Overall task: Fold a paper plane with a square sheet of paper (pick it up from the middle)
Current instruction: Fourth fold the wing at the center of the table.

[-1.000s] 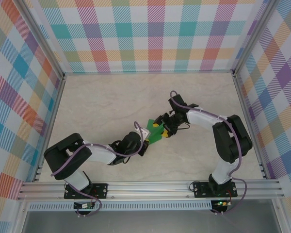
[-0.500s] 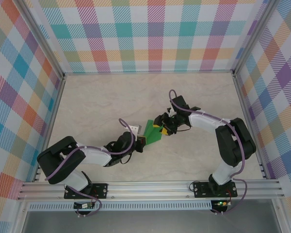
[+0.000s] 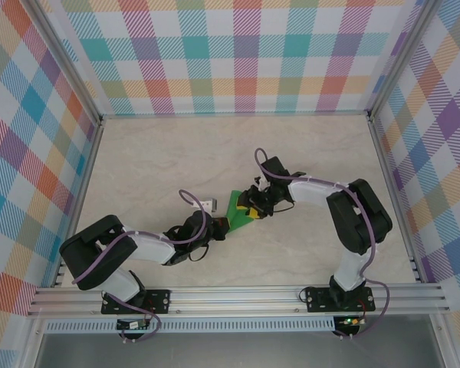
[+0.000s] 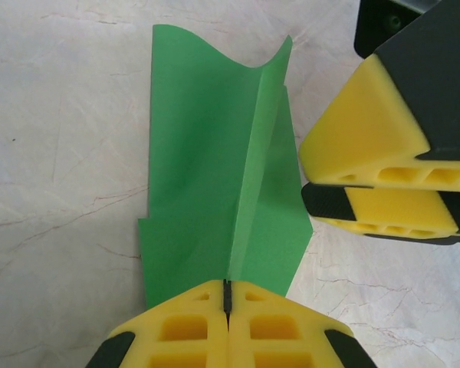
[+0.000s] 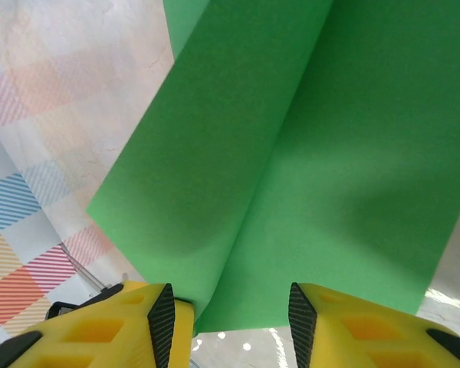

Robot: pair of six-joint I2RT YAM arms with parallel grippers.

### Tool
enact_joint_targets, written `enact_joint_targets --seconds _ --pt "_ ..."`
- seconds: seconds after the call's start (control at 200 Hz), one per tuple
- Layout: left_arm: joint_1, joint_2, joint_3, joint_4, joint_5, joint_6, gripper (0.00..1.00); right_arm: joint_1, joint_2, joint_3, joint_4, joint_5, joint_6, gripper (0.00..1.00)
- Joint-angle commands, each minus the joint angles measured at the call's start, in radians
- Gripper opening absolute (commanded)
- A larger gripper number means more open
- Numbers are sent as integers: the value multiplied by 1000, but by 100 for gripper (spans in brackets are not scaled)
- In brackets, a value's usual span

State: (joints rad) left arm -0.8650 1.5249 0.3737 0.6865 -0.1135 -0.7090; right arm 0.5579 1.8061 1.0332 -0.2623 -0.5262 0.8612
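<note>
You face beige marble-veined tabletop (image 3: 176,153), matte, thin brown veins clear in left wrist view. Pastel plaid panel walls box you in on three sides: back wall (image 3: 238,54), left wall (image 3: 31,153), right wall (image 3: 437,146). Silver aluminium extrusion posts lean out at back corners, left post (image 3: 65,61), right post (image 3: 403,57). Slotted silver aluminium rail (image 3: 238,299) crosses near edge; grey strip of floor (image 3: 238,349) below it. Your light: soft, even, overhead. Shadows faint. Small glare spots on tabletop in right wrist view.
</note>
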Motion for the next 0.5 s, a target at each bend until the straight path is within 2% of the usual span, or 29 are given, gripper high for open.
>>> enact_joint_targets --seconds 0.0,0.5 --pt "8 -2 -15 10 -8 -49 0 12 24 41 7 -24 -39 45" --pt "15 41 -6 14 24 -145 0 20 103 71 9 -29 -54 45"
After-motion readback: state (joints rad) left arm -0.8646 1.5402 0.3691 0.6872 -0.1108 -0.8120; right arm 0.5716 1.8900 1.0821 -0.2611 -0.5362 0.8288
